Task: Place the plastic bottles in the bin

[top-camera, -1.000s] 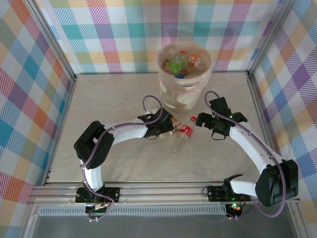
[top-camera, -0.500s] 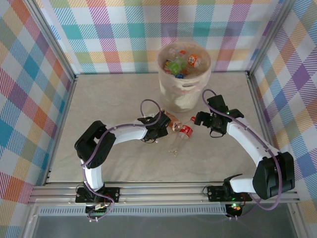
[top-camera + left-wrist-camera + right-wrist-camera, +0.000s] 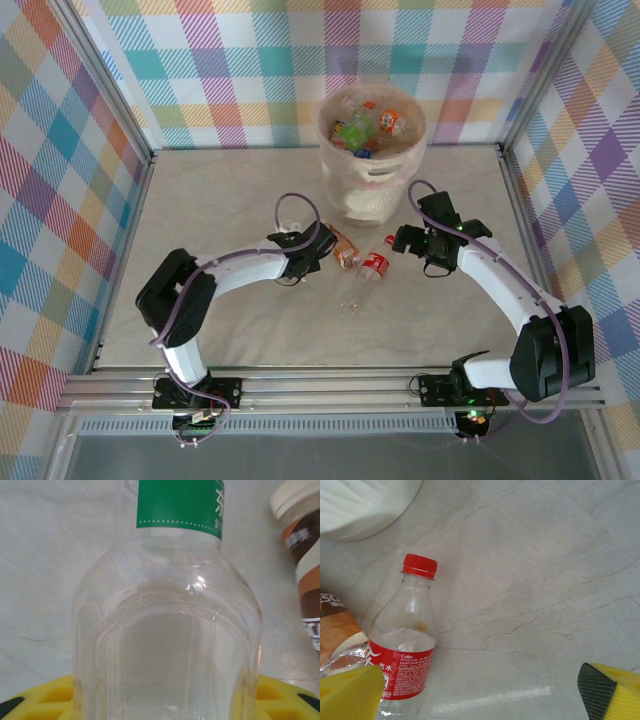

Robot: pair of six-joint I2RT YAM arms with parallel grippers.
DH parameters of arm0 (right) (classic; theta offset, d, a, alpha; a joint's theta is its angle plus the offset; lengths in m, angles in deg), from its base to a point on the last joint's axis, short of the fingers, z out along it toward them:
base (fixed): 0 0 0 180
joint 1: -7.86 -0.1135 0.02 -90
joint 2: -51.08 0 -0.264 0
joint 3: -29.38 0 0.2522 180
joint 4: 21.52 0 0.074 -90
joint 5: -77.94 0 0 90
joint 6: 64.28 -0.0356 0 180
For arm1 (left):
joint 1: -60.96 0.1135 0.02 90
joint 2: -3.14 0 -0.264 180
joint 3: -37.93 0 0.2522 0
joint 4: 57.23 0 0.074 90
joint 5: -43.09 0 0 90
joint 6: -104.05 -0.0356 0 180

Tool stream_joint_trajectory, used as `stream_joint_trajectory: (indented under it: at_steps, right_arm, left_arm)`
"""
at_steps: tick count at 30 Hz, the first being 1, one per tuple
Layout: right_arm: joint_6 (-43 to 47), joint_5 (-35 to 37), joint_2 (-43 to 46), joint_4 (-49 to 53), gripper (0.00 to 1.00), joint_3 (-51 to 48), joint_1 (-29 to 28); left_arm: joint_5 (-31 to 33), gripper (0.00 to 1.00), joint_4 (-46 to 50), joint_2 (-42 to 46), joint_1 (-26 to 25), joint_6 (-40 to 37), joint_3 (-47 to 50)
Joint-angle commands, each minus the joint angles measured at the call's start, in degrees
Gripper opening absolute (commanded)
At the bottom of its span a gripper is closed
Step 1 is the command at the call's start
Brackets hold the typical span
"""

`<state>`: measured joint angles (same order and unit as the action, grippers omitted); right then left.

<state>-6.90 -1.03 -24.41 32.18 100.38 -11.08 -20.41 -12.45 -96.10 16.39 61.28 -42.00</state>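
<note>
Your left gripper (image 3: 314, 251), centre of overhead view, clenched on green-label bottle (image 3: 167, 630). Your right gripper (image 3: 407, 240) stood released; red-cap bottle (image 3: 405, 645) lay lower left of wrist view. Bin (image 3: 360, 200) sat top centre.

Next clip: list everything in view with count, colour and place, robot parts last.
bin: one, cream-white, far middle of table
bottles in bin: several, green and orange labels, heaped inside
red-label bottle: one, clear, red cap, lying in front of bin
brown-label bottle: one, cream cap, lying beside it
green-label bottle: one, clear, between left jaws
table: one, pale marbled
walls: three, pastel plaid
left arm: one, white, yellow-padded jaws gripping green-label bottle
right arm: one, white, jaws open near red-label bottle
</note>
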Motion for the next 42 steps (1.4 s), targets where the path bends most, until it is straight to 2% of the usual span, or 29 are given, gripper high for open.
stream_joint_trajectory:
  at_steps: [1, 9, 16, 22, 33, 36, 42]
  right_arm:
    - [-1.1, 1.7, 1.8, 0.7, 1.00, 0.6, -0.2]
    - [-0.6, 2.6, 4.9, -0.7, 1.00, -0.2, -0.2]
    - [1.6, 2.3, 10.4, -2.6, 1.00, -1.1, -0.2]
    - [1.7, 4.5, 10.7, 0.1, 1.00, 0.3, -0.2]
    - [3.4, -0.4, 9.7, -1.8, 1.00, 0.8, -0.2]
    - [2.9, 0.1, 9.9, -1.5, 1.00, 0.9, -0.2]
    - [2.0, -1.8, 11.1, -2.7, 1.00, 0.5, -0.2]
  left_arm:
    - [6.3, 0.36, 6.0, 7.3, 0.6, -6.0, -3.6]
    - [5.1, 0.35, 6.2, 14.2, 1.4, -20.9, -12.4]
    - [0.8, 0.34, 4.0, 12.3, 1.6, -34.8, -23.9]
    - [-3.8, 0.34, 4.5, 4.7, 2.2, -45.3, -39.7]
    - [-22.0, 0.34, 14.0, -20.9, 5.2, -59.3, -81.2]
    - [-24.0, 0.34, 13.2, -25.6, 5.4, -61.7, -87.4]
    - [-28.9, 0.35, 5.4, -29.2, 5.5, -64.6, -87.6]
